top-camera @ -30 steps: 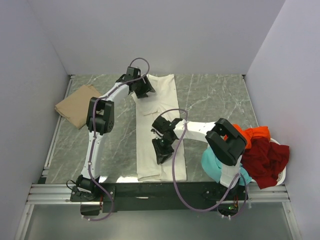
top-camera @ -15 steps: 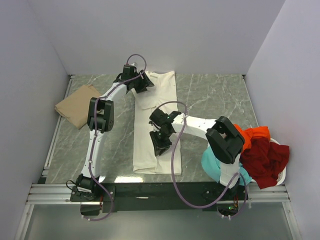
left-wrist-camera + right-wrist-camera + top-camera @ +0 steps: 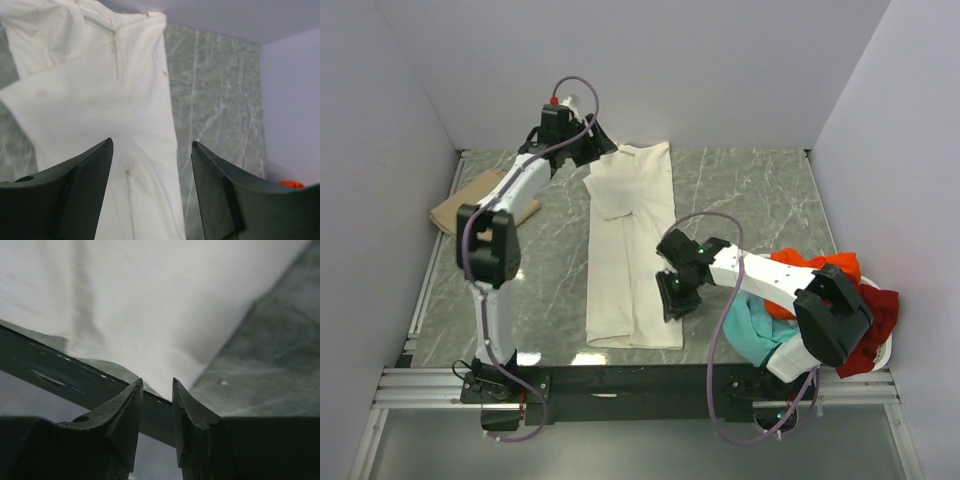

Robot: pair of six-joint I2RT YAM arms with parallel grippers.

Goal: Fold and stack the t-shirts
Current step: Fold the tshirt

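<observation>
The cream-white t-shirt (image 3: 630, 260) lies flat in the middle of the table, folded into a long narrow strip that runs from the back to the front edge. My left gripper (image 3: 600, 148) hovers above its back end, open wide and empty; the left wrist view shows the shirt (image 3: 100, 100) below my gripper (image 3: 152, 142). My right gripper (image 3: 672, 300) sits low at the shirt's right edge near the front, its jaws a narrow gap apart with nothing between them (image 3: 157, 382); the shirt's corner (image 3: 150, 300) lies just ahead. The tan t-shirt (image 3: 460, 205) lies folded at the far left.
A white basket (image 3: 885, 350) at the right front holds crumpled orange (image 3: 820, 265), dark red (image 3: 880, 310) and teal (image 3: 760, 325) shirts. Grey walls close in the back and both sides. A metal rail runs along the front edge.
The strip was drawn back and shifted left. Both grippers have come off the shirt: the left rose toward the back left, the right moved right past the shirt's edge.
</observation>
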